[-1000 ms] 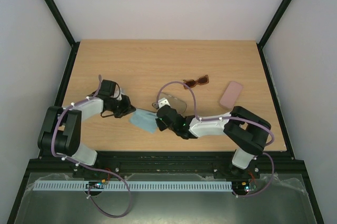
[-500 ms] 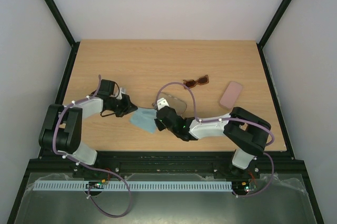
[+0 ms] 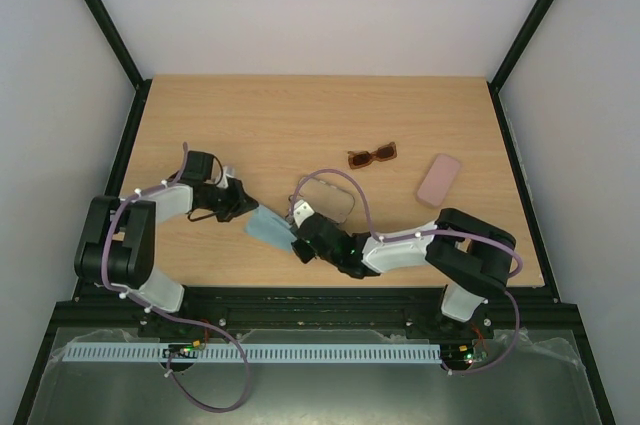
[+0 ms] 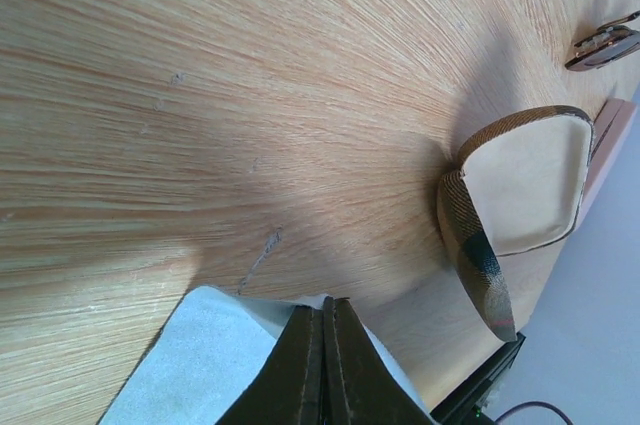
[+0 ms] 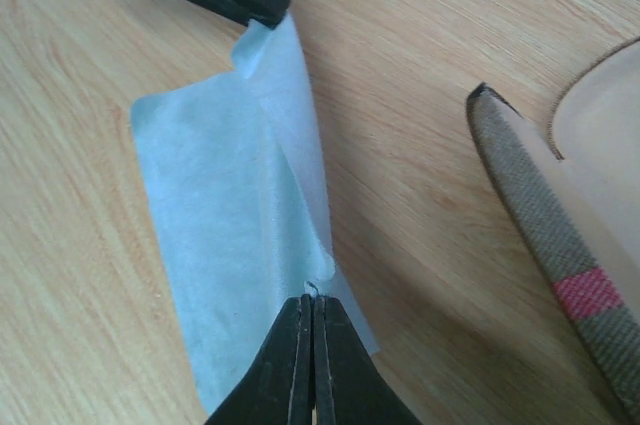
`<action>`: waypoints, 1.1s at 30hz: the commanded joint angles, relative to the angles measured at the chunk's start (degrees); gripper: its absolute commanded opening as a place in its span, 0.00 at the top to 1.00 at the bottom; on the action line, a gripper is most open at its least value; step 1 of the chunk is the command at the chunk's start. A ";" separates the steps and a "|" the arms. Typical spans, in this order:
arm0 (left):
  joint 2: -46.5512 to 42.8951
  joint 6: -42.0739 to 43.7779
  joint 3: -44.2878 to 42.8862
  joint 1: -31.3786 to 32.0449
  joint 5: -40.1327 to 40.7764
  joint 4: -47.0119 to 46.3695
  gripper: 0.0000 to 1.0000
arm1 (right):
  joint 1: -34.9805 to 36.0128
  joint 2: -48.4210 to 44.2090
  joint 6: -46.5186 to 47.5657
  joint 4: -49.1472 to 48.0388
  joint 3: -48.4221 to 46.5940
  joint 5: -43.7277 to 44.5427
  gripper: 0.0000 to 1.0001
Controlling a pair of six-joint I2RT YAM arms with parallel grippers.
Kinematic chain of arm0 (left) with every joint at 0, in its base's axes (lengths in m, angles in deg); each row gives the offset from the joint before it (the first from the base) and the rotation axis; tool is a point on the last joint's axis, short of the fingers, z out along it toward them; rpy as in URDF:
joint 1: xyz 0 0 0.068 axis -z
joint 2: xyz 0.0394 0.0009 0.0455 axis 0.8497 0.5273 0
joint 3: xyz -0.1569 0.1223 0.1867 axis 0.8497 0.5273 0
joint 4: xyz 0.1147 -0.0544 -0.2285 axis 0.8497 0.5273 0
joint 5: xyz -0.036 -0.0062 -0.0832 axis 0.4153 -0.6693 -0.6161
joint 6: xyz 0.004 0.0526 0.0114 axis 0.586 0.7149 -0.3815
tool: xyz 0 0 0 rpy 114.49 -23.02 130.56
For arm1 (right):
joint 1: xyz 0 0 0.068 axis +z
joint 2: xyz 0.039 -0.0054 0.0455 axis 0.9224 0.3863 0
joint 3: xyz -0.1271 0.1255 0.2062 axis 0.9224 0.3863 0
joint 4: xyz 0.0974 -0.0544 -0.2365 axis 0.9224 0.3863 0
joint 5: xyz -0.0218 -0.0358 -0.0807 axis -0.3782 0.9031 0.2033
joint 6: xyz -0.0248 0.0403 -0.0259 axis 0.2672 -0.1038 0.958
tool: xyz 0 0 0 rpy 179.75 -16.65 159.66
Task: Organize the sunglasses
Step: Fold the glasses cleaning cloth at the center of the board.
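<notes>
Top external: wooden table (image 3: 300, 115), white walls (image 3: 320, 5).

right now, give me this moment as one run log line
left pincer: shut on cloth | right pincer: shut on cloth | brown sunglasses: untouched | case: open

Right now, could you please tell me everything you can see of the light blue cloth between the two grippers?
The light blue cloth is a thin, soft-looking, roughly rectangular piece, folded over itself with a lengthwise crease. It lies low over the wooden table near its front edge, beside the open brown case without touching it. The left gripper is shut on one corner, and the right gripper is shut on the opposite end, so it spans the gap between them.
</notes>
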 commanded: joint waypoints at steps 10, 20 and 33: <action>-3.32 0.93 3.13 -1.30 1.22 4.34 0.94 | 1.94 1.23 3.05 -1.25 -0.17 1.52 0.99; -8.47 0.00 5.38 -1.39 5.16 7.67 0.91 | 3.22 3.18 3.51 -0.19 -1.68 -0.80 0.99; -13.14 -3.05 10.00 -0.77 4.09 5.02 0.66 | 5.22 4.73 3.69 -0.47 -2.92 -3.96 0.99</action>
